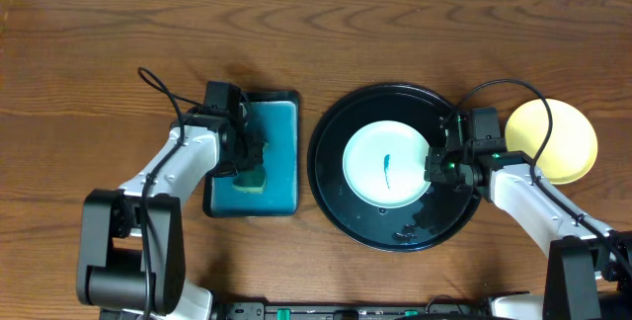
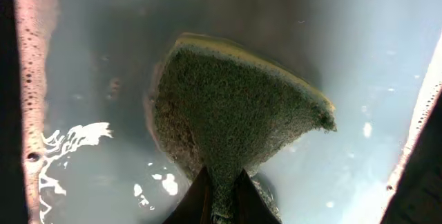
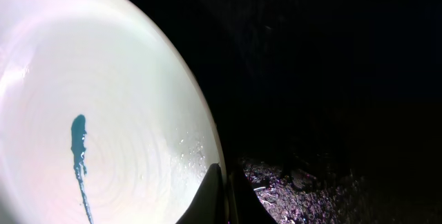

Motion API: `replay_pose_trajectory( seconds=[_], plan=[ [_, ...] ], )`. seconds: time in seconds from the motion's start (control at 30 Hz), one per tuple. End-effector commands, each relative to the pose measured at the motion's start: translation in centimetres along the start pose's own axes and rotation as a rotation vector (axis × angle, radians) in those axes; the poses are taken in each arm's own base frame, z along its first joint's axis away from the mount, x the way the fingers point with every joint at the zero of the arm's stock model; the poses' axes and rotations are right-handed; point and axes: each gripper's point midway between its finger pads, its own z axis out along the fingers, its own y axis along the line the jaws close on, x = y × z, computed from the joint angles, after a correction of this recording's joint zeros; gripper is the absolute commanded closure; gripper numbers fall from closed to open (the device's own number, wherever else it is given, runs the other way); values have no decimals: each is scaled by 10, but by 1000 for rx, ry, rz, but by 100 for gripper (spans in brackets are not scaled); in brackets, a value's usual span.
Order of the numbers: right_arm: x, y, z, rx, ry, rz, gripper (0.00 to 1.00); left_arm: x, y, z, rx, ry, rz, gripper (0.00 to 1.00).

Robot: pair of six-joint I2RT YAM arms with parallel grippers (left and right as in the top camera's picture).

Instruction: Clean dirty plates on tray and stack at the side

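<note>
Left gripper (image 2: 219, 186) clamped sponge (image 2: 235, 106) in teal tray (image 1: 284, 127); right gripper (image 3: 222, 186) pinched rim of blue-marked white plate (image 3: 117, 92) on black tray (image 1: 331, 200)

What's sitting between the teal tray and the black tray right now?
Nothing. The overhead view shows only a narrow bare strip of wooden table between the teal tray and the black tray.

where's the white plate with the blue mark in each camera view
overhead: white plate centre-right, lying in the black tray.
left wrist: not in it; only the sponge shows.
right wrist: white plate fills the left half, black tray dark to its right.
shared landmark: the blue mark on the plate, overhead and right wrist.
</note>
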Motion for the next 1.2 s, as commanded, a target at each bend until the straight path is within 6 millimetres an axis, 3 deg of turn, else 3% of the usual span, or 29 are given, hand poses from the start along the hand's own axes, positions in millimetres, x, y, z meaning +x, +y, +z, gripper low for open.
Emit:
replay_pose_trajectory(
  seconds=[0.0, 0.27, 0.47, 0.87, 1.17],
  plan=[
    [1, 1, 1, 2, 3, -26, 99, 10, 8, 20, -30, 63, 5, 93],
    [1, 1, 1, 2, 3, -26, 99, 14, 6, 22, -12, 82, 3, 92],
    [1, 1, 1, 2, 3, -26, 99, 2, -13, -6, 75, 2, 18, 93],
    [1, 1, 1, 2, 3, -26, 99, -24, -34, -84, 170, -254, 95, 93],
    [1, 1, 1, 2, 3, -26, 99, -22, -53, -108, 387, -275, 223, 93]
  ],
)
